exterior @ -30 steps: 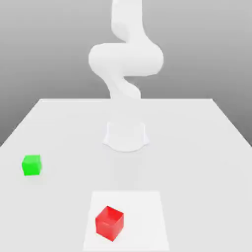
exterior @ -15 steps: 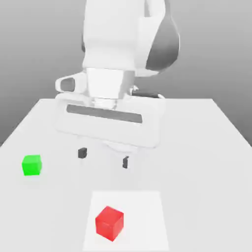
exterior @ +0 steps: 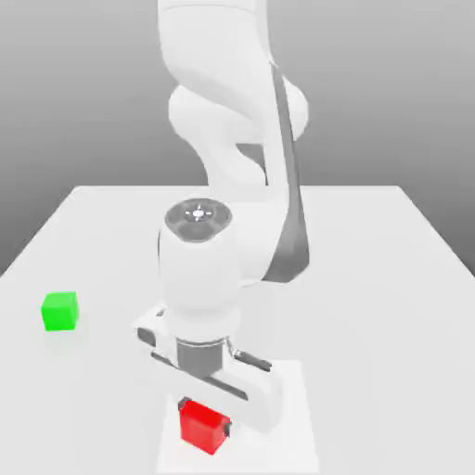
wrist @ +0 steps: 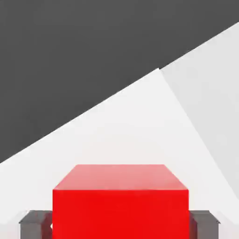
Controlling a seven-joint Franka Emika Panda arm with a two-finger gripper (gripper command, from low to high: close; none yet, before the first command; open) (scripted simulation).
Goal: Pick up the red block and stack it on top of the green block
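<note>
The claw (exterior: 204,417) is down over the red block (exterior: 203,426), its two dark fingers (wrist: 35,224) set against opposite sides of the block, so it is clenched on the block. In the hand view the block sits squarely between the finger pads, one pad at each side face. The block rests on a lighter square patch (exterior: 292,436) of the white surface (exterior: 390,278), near the front edge in the exterior view. The green block (exterior: 60,311) stands alone on the surface, well apart from the red one, toward the exterior view's left and farther back. The arm (exterior: 232,167) bends down from its base behind the red block.
</note>
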